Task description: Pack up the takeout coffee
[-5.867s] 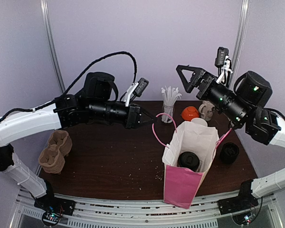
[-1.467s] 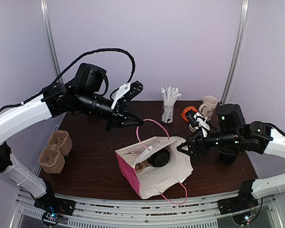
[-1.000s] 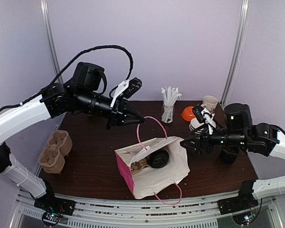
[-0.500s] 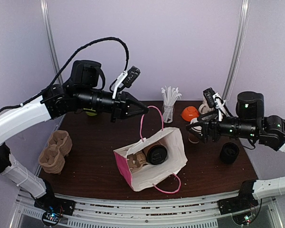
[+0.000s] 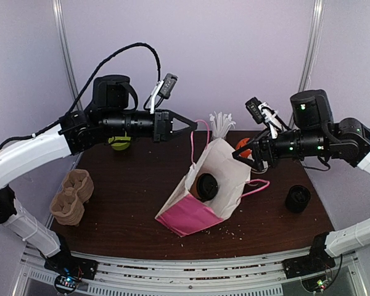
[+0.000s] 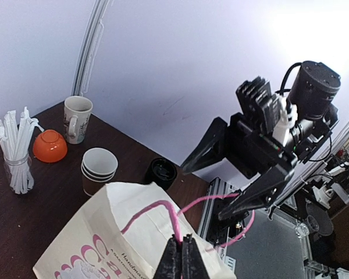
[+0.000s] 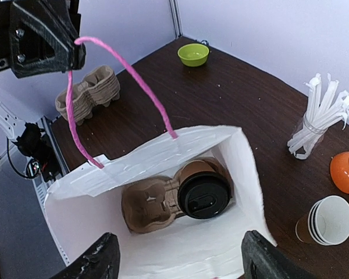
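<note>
The left gripper (image 6: 182, 256) pinches one pink handle (image 7: 122, 75), hanging the paper bag (image 5: 188, 216) tilted; the right gripper (image 5: 245, 161) gapes wide at its mouth, empty. Inside, the lidded coffee cup (image 7: 205, 195), seemingly seated in a cardboard carrier (image 7: 145, 210), could topple if the tilt grows.

Brown table (image 5: 129, 185): bag (image 5: 197, 213), cup carriers (image 5: 71, 194), green bowl (image 5: 119, 143)

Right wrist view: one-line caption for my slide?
Open right gripper facing the white bag mouth; lidded coffee cup and cardboard carrier inside.
</note>
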{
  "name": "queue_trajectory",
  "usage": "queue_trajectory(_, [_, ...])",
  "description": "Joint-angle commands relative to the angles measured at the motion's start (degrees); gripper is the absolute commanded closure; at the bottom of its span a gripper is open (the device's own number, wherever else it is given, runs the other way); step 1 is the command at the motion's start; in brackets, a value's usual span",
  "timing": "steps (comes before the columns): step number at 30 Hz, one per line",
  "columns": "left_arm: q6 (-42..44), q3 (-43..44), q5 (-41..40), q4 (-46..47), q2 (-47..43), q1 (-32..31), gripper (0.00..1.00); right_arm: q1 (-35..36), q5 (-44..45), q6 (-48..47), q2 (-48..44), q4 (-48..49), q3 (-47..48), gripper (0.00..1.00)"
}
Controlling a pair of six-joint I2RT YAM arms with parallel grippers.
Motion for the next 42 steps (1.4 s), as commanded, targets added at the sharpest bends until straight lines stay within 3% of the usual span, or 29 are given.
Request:
queue_trajectory(1, [-5.4, -1.4, 1.7, 8.1, 1.0, 0.3, 1.00, 2.2, 1.2, -1.3, 3.7, -4.8, 2.4, 0.27])
queue_trajectory(16, [-5.9, -7.9, 2.3, 10.2, -1.6, 0.3, 1.00, 3.5, 11.2, -4.9, 10.5, -6.7, 8.0, 0.30])
queue_trajectory(24, [-5.7, -12.7, 0.2, 10.5, -6.0, 0.2, 1.00, 3.5, 10.7, -3.5, 18.1, -10.7, 12.5, 0.34])
queue_trajectory(42, [-3.5, -20.0, -8.3, 3.3, -16.6, 0.3, 1.00, 3.6, 2.5, 3.2, 13.4, 1.4, 15.2, 0.22])
